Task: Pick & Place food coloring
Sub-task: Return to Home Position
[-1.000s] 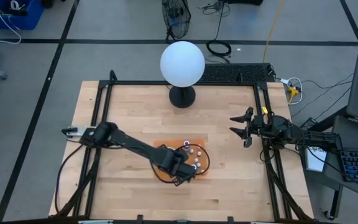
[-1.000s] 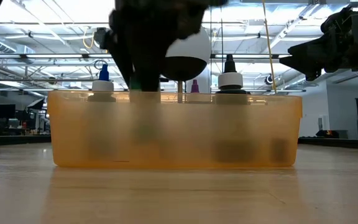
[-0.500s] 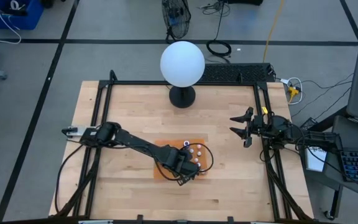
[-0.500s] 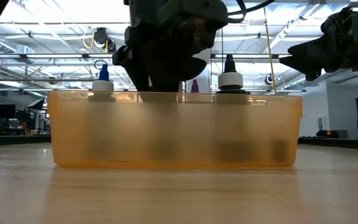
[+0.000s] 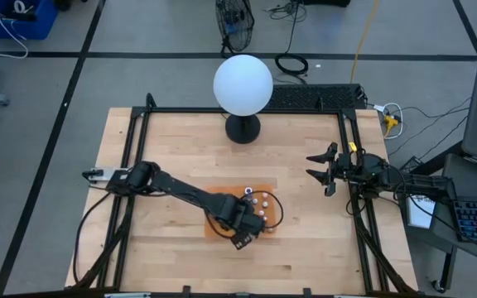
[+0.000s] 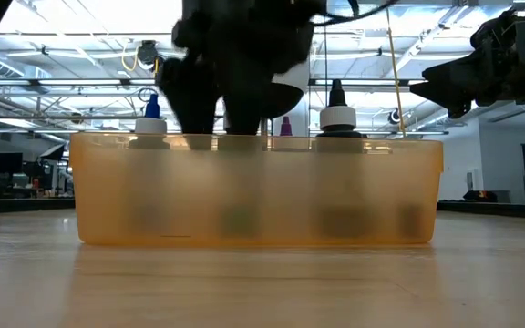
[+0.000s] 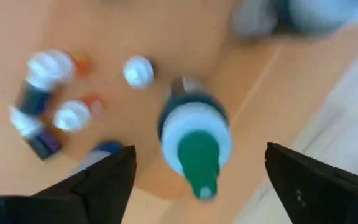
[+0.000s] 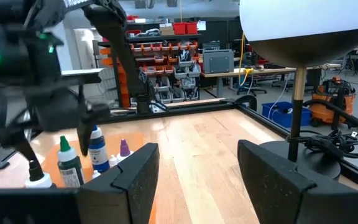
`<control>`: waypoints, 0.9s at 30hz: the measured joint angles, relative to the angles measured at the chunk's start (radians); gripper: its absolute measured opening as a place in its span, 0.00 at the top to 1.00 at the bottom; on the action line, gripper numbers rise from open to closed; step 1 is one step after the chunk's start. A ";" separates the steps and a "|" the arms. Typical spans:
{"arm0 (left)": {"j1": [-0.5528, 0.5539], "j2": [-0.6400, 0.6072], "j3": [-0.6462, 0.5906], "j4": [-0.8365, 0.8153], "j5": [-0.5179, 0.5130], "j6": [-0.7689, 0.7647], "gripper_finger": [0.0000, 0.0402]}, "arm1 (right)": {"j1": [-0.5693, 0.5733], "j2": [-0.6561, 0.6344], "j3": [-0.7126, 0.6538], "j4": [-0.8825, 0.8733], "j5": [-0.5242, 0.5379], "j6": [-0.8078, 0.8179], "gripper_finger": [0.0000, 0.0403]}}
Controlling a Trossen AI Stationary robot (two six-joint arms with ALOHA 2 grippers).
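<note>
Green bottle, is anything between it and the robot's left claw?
No, nothing visible does. The green-tipped bottle stands in the orange container, right below the open left gripper. The other small bottles stand on both sides of it. The right gripper waits open near the table's right edge.

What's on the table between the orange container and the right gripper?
Nothing: the high view shows bare table between the orange container and the right gripper.
</note>
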 joint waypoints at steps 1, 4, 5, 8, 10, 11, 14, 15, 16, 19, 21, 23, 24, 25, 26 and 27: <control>0.000 -0.021 0.003 0.000 -0.020 -0.002 0.12 | 0.000 0.000 0.000 0.000 0.000 0.000 0.48; -0.011 -0.094 0.020 0.003 -0.160 0.019 0.08 | 0.000 0.000 0.000 0.000 0.000 0.000 0.48; -0.020 -0.129 0.020 0.000 -0.220 0.032 0.08 | 0.000 0.000 0.000 0.000 0.000 0.000 0.48; -0.055 -0.251 0.021 0.002 -0.371 0.208 0.06 | 0.000 0.000 0.000 -0.001 0.000 0.000 0.48; -0.105 -0.337 0.017 0.007 -0.499 0.303 0.06 | 0.000 0.000 0.000 0.000 0.000 0.000 0.48; -0.137 -0.385 0.003 0.009 -0.588 0.313 0.06 | 0.000 0.000 0.000 -0.001 0.000 0.000 0.48; -0.234 -0.533 -0.092 0.023 -0.934 0.268 0.06 | 0.000 0.000 0.000 -0.001 0.000 0.000 0.48; -0.261 -0.585 -0.147 0.033 -1.042 0.226 0.06 | 0.000 0.000 0.000 -0.001 0.000 0.000 0.48; -0.282 -0.635 -0.211 0.045 -1.122 0.179 0.06 | 0.000 0.000 0.000 -0.001 0.000 0.000 0.48; -0.302 -0.776 -0.435 0.134 -1.149 0.093 0.06 | 0.000 0.000 0.000 -0.002 0.000 0.000 0.48; -0.286 -0.863 -0.616 0.263 -1.107 0.090 0.06 | 0.000 0.000 0.000 -0.002 0.000 0.000 0.48; -0.244 -0.930 -0.809 0.485 -1.053 0.148 0.06 | 0.000 0.000 0.000 -0.002 0.000 0.000 0.48; -0.217 -0.958 -0.912 0.614 -1.005 0.194 0.06 | 0.000 0.000 0.000 -0.002 0.000 0.000 0.48; -0.184 -0.982 -1.010 0.757 -0.939 0.251 0.06 | 0.000 0.000 0.000 -0.002 0.000 0.000 0.48; -0.144 -1.005 -1.106 0.904 -0.851 0.313 0.06 | 0.000 0.000 0.000 -0.002 0.000 0.000 0.48; -0.101 -1.026 -1.192 1.046 -0.752 0.373 0.06 | 0.000 0.000 0.000 -0.002 0.000 0.000 0.48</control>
